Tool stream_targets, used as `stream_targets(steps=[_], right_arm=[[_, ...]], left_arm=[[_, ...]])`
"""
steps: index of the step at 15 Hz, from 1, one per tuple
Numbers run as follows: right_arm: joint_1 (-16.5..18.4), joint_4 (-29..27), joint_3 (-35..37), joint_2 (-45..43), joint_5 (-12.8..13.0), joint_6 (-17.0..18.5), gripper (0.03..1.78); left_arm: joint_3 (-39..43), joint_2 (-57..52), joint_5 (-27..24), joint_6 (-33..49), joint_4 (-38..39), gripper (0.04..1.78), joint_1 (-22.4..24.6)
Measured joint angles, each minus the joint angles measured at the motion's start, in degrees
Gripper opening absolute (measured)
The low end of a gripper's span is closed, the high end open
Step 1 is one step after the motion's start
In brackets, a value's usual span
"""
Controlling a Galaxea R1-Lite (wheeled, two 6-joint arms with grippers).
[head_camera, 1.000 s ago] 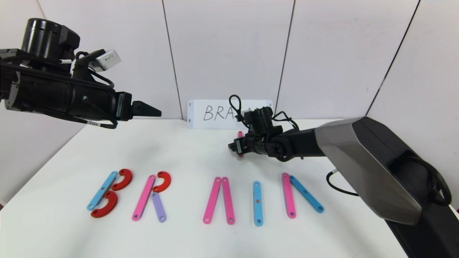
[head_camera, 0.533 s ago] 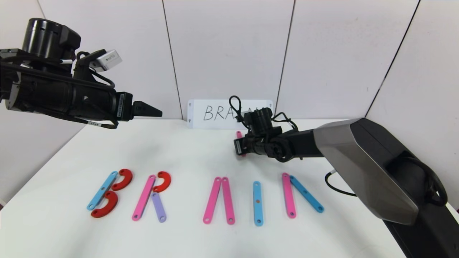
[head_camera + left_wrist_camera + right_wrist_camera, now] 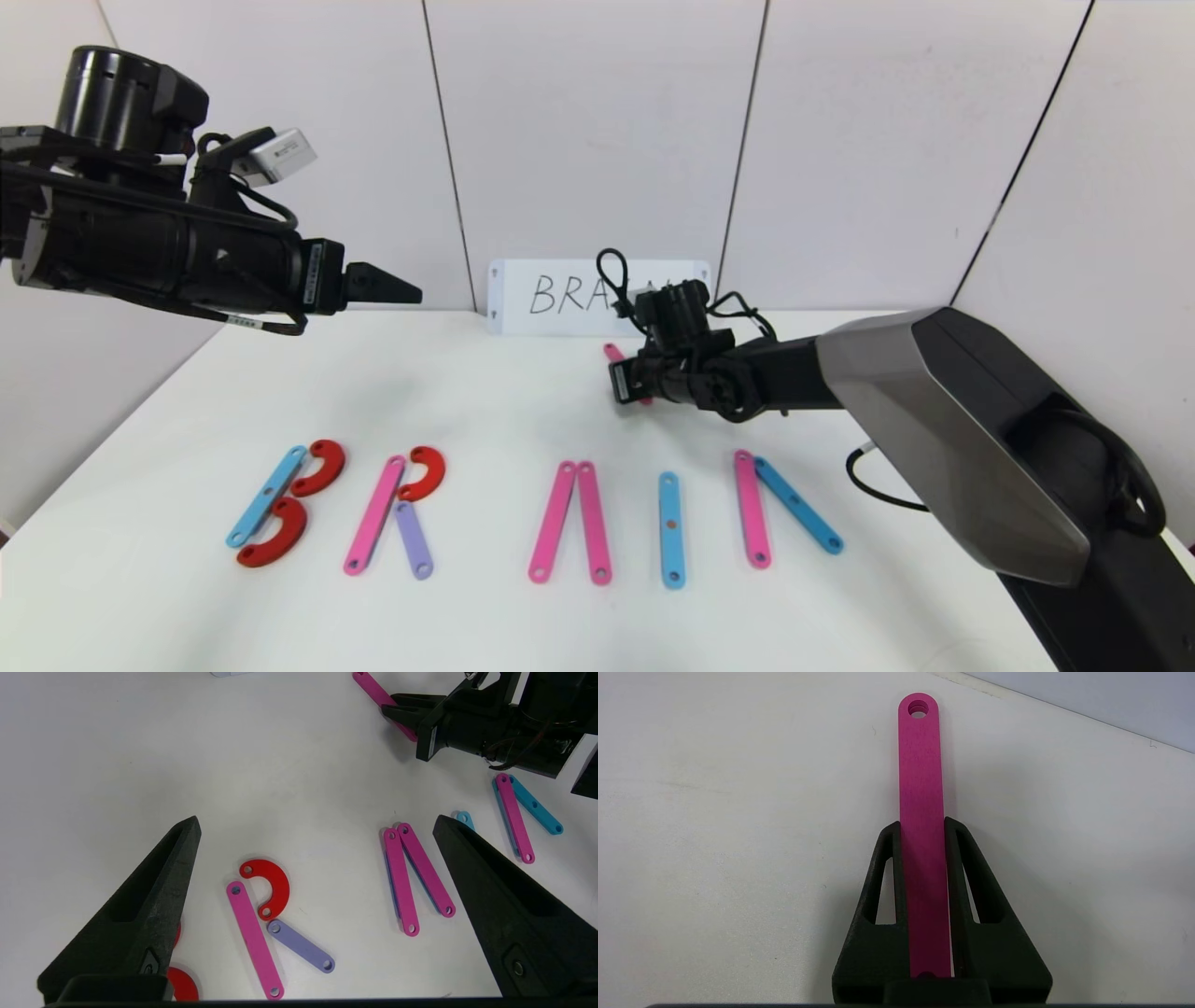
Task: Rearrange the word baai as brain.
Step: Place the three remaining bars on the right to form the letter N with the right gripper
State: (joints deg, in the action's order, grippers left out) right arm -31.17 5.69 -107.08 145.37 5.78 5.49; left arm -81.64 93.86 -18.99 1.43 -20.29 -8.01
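Flat plastic letters lie in a row near the table front in the head view. B is a blue strip [image 3: 266, 495] with two red curves. R is a pink strip [image 3: 373, 515], a red curve [image 3: 425, 473] and a purple strip [image 3: 413, 539]. Two pink strips [image 3: 569, 523] form a peak. Then come a blue strip [image 3: 670, 529] and a pink [image 3: 752, 509] and blue [image 3: 799, 519] pair. My right gripper [image 3: 624, 378] is shut on another pink strip [image 3: 920, 788], low over the table behind the row. My left gripper [image 3: 316, 820] is open and empty, high at the left.
A white card [image 3: 560, 297] with handwritten BRAIN stands at the back wall, partly hidden by my right arm [image 3: 934, 411]. White wall panels close the table at the back and sides. The table front edge is out of view.
My right gripper has closed on the pink strip, and the strip's far end has swung to the left. The left arm and the letters on the table have not moved.
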Motion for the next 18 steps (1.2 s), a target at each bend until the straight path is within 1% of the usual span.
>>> stream_targets(steps=[5,7,9,12,16,17,18], right_arm=[[-0.3,-0.1,1.8,-2.0,0.0,0.7,0.27],[-0.2,-0.1,3.7,-4.6,0.0,1.3,0.27],[0.2,0.0,6.3,-8.3,0.1,2.8,0.27],[1.5,0.2,14.2,-15.1,0.1,4.9,0.27],[4.1,1.1,27.6,-25.4,0.2,8.2,0.27],[4.7,1.2,30.6,-27.7,0.4,9.2,0.27],[5.2,1.2,33.2,-29.7,1.3,10.0,0.27]], left_arm=[[0.0,0.0,0.0,0.0,0.1,1.74,0.0],[0.0,0.0,0.0,0.0,0.0,1.74,0.0],[0.0,0.0,0.0,0.0,0.0,1.74,0.0],[0.0,-0.1,0.0,0.0,0.0,1.74,0.0],[0.5,-0.3,0.0,0.0,0.2,1.74,-0.2],[0.5,-0.4,-0.1,0.0,0.2,1.74,-0.2],[0.6,-0.5,0.0,0.0,0.2,1.74,-0.3]])
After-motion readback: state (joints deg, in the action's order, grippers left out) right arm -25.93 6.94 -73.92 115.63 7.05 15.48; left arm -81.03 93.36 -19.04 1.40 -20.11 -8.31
